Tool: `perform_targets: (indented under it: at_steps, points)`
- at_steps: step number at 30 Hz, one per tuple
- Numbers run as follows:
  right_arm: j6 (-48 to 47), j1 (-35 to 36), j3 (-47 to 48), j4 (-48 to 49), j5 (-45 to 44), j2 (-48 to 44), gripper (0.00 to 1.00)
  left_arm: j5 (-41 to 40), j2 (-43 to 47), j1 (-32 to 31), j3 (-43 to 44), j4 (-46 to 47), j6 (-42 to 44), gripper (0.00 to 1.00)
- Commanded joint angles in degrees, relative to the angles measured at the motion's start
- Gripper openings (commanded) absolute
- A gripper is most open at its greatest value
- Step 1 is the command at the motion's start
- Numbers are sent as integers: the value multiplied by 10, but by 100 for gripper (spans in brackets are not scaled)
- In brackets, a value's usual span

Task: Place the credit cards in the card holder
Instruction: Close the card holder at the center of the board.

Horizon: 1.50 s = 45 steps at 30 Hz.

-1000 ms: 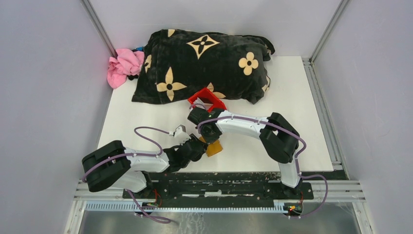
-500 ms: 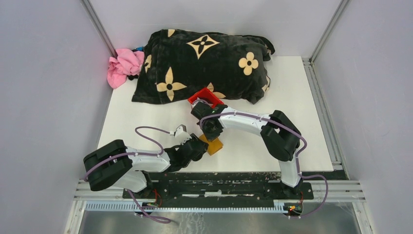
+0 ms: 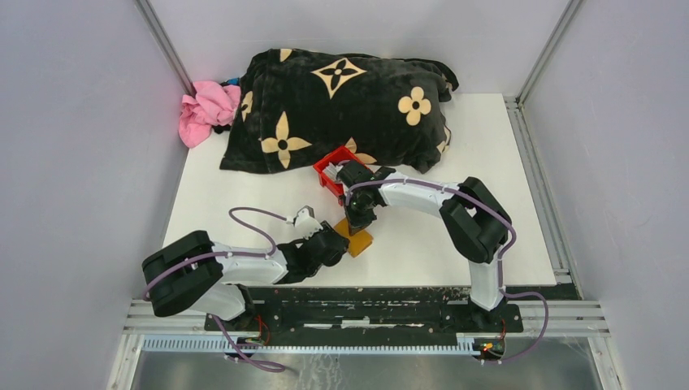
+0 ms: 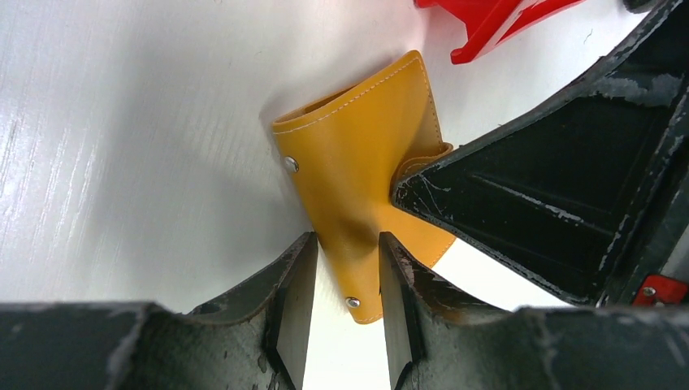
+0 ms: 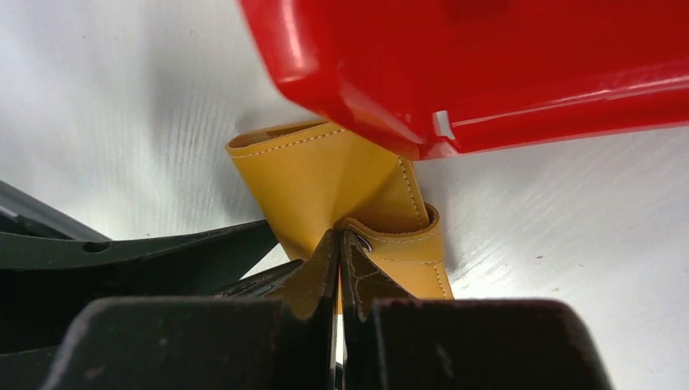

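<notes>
Card holder (image 3: 357, 240) lies on table (image 3: 487, 162) just before red bin (image 3: 331, 169), L gripper (image 4: 347, 244) jaws part-spread, over its near end, R gripper (image 5: 340, 240) jaws pressed tog on a thin flap; R shd peel flap slowly, L bracing, so pocket opens w/o slipping.

The card holder (image 4: 357, 171) is mustard-tan leather with pale stitching and silver rivets; the plastic bin (image 5: 504, 65) is glossy red; the tabletop (image 3: 504, 162) is white; at its far edge, a black blanket (image 3: 341, 106) patterned with cream flowers and four-pointed stars; at the far left corner, a pink cloth (image 3: 207, 110); the arms (image 3: 406, 199) are white and black, with purple cables (image 3: 258, 211).
</notes>
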<state>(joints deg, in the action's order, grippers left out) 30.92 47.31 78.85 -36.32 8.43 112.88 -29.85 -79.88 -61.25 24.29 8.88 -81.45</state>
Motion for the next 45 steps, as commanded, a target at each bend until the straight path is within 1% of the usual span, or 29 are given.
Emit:
perform_targets:
  at_steps: [1,5,7,10,17,26,30,34,39,41,45]
  points:
    - [17,-22,-47,53,10,18,5,20,-16,-4,0,-114,24,43]
    - [20,-32,-51,70,36,19,6,15,-9,-4,5,-138,24,43]
    - [17,-33,-49,85,58,10,7,8,3,-4,7,-149,25,43]
    - [15,-33,-39,103,85,-9,13,-13,30,-4,8,-160,28,43]
    - [10,-32,-4,112,98,-37,30,-63,85,-4,19,-181,49,45]
    - [4,-26,19,90,93,-71,38,-80,93,-4,30,-197,60,45]
    - [-5,-25,16,71,54,-96,38,-82,78,-4,37,-207,59,44]
    - [-12,-25,8,48,-26,-113,36,-76,52,-3,48,-213,63,43]
    - [-14,-32,7,10,-114,-98,26,-62,4,6,72,-234,74,42]
    - [-15,-37,-2,10,-125,-88,22,-55,-12,10,81,-239,77,42]
    - [-20,-41,-10,18,-130,-75,16,-49,-28,13,85,-241,81,41]
